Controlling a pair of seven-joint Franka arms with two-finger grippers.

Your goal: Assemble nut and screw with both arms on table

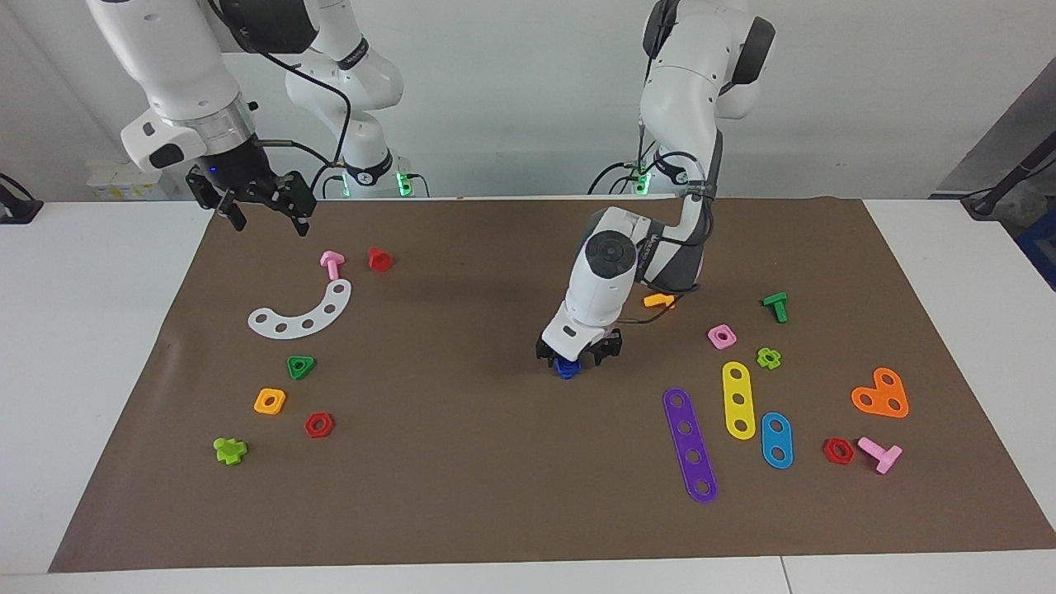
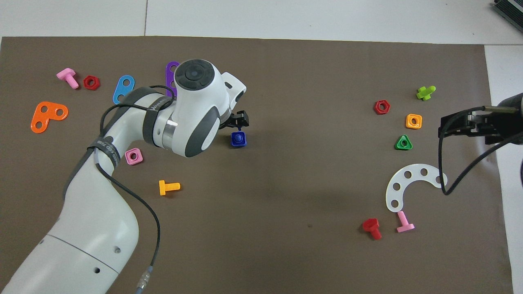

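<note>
Near the middle of the table (image 1: 99,346), on its brown mat, the left gripper (image 1: 577,356) is lowered over a small dark blue pair of parts. From overhead, the square blue nut (image 2: 238,139) lies flat on the mat with the blue screw (image 2: 238,136) seated in its centre hole, so the two appear joined. In the facing view the fingers (image 1: 611,349) stand on either side of the blue piece, right at its top; whether they press on it or stand just clear cannot be told.

The right gripper (image 1: 252,196) hangs in the air over the mat's edge at the right arm's end of the table, its fingers spread apart and holding nothing. Below it on the mat lie a pink bolt (image 1: 332,263), a red bolt (image 1: 379,258) and a white curved strip (image 1: 302,313) with holes. A green triangular nut (image 1: 301,366) and an orange-yellow square nut (image 1: 270,401) lie farther from the robots than that strip. Toward the left arm's end, a pink square nut (image 1: 721,336) sits near an orange bolt (image 1: 659,300).
</note>
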